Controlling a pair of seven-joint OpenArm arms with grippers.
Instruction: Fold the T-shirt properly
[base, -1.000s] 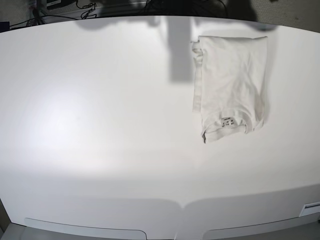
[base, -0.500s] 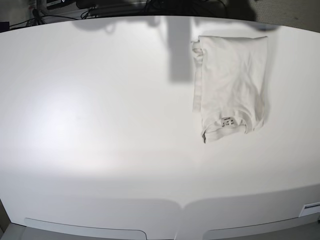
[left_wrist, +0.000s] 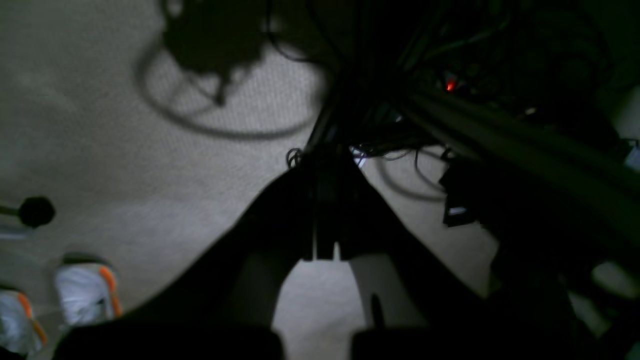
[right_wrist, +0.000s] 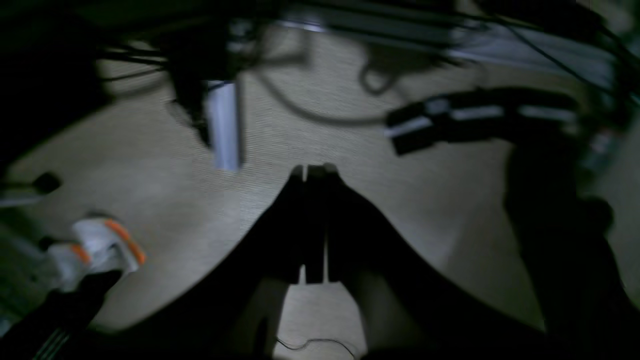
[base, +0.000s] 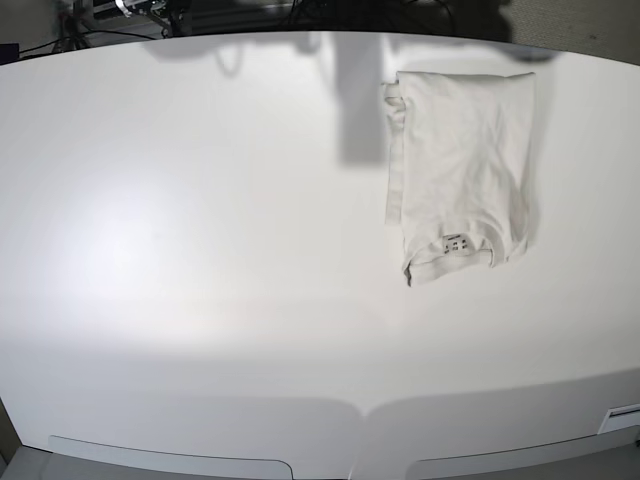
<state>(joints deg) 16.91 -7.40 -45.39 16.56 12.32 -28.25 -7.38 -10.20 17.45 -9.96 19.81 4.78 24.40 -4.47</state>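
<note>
The off-white T-shirt lies folded into a tall rectangle on the white table, at the back right in the base view. Its ribbed neck and small printed label face the front edge. No gripper shows in the base view. The left wrist view shows my left gripper with its dark fingers together, holding nothing, over a carpeted floor. The right wrist view shows my right gripper with its fingers together too, empty, also over the floor. The T-shirt is out of both wrist views.
Cables and dark equipment hang off the table's back edge in both wrist views. A power strip and a pale upright post stand on the carpet. White and orange shoes sit at the lower left.
The T-shirt has not moved. Only the shadows and gear along the table's back left edge have shifted slightly.
</note>
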